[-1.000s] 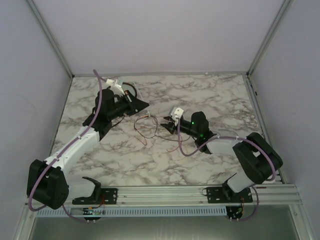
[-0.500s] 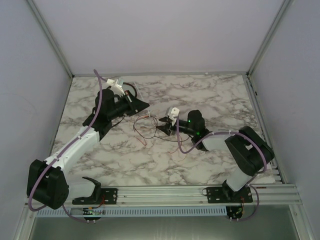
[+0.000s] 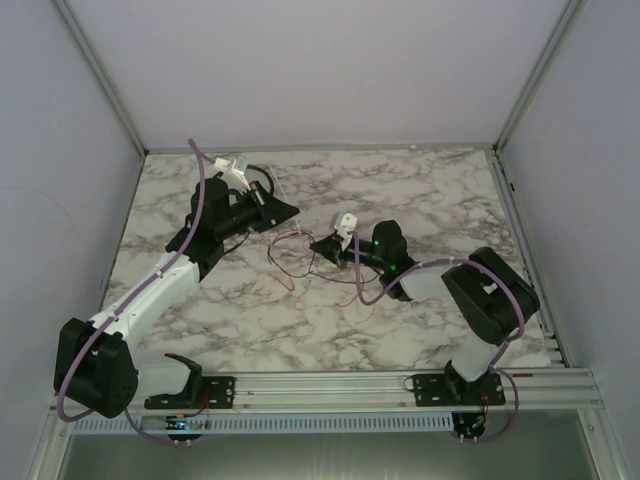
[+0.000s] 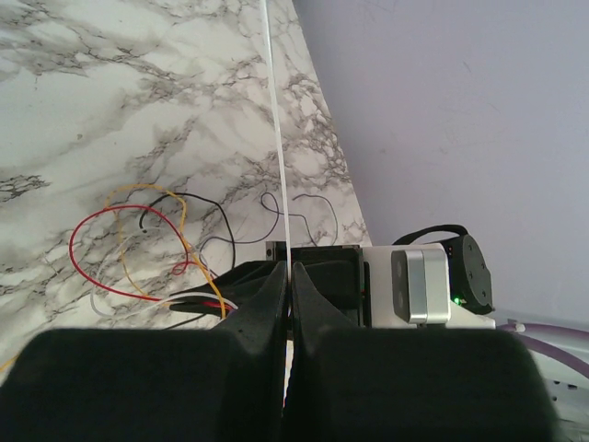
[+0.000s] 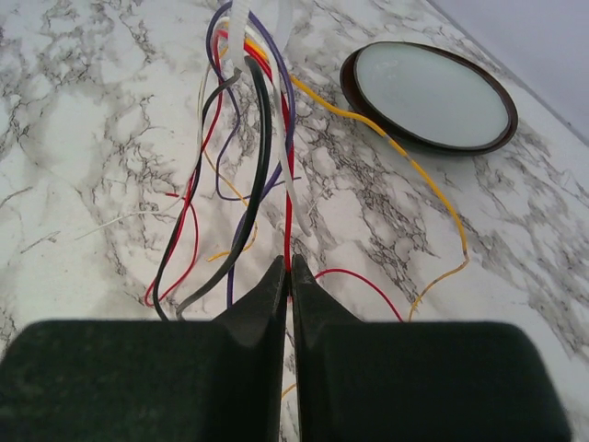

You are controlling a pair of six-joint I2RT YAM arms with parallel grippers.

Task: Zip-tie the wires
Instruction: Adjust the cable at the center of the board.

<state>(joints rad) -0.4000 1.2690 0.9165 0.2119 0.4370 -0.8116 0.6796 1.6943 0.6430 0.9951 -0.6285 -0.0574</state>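
Rail (image 3: 330, 385): alu strip at bench's near edge, well to near side of dish; both arm bases bolted on it.
R hand (image 5: 288, 272): near-right of dish, low over bench. Fingers pressed together, clamped on a wire. A red strand runs straight into the seam betw. the tips.
Wires (image 5: 261, 129): loose tangle lying on bench just on near side of dish, betw. dish and R hand. Red, black, purple, white and yellow strands. In R wrist view they draw together into a bunch at the end away from R hand, w/ pale bands there. One yellow strand (image 5: 405, 152) curves off alone, passing just beside dish rim.
L hand (image 4: 287, 276): just on near side of dish, tips pointing toward wires and R hand. Fingers together, pinching a thin white zip tie.
Zip tie (image 4: 278, 138): straight narrow strip, runs from L hand's tips out over the marble and off the frame edge. Far end not in view.
Dish (image 5: 428, 92): round, dark rim, pale inside. Flat on bench, apart from the main tangle.
Bench (image 3: 420, 200): white-grey marble top, extends past dish to plain pale walls (image 3: 320, 70) at back and sides.
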